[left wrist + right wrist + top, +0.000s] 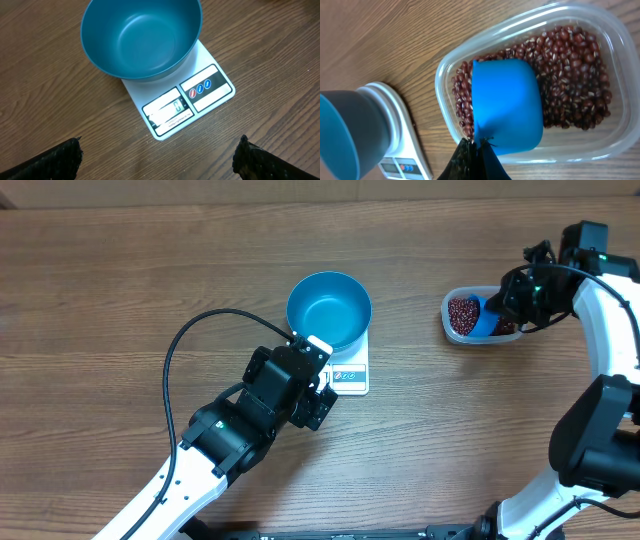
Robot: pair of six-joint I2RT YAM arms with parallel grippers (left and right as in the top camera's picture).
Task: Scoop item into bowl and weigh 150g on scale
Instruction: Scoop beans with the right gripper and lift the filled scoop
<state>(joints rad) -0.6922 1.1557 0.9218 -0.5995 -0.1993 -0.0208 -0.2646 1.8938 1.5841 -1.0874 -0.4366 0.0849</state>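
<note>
The teal bowl point(329, 308) stands empty on the white scale point(352, 378) at the table's middle; in the left wrist view the bowl point(142, 37) covers the far part of the scale point(212, 92), whose display faces me. My left gripper point(322, 380) hovers open just short of the scale's display edge, jaws wide apart point(159, 152), holding nothing. The red-brown beans point(572, 75) lie in a clear tub point(615, 145) at the right. My right gripper point(479, 146) is shut on the handle of a bright blue scoop point(507, 105), which rests in the tub among the beans.
The clear tub point(452, 330) sits to the right of the scale, with the scoop point(487, 318) and right gripper point(503, 302) over it. The left arm's black cable point(190, 340) loops over the table to the left. Bare wood surrounds everything.
</note>
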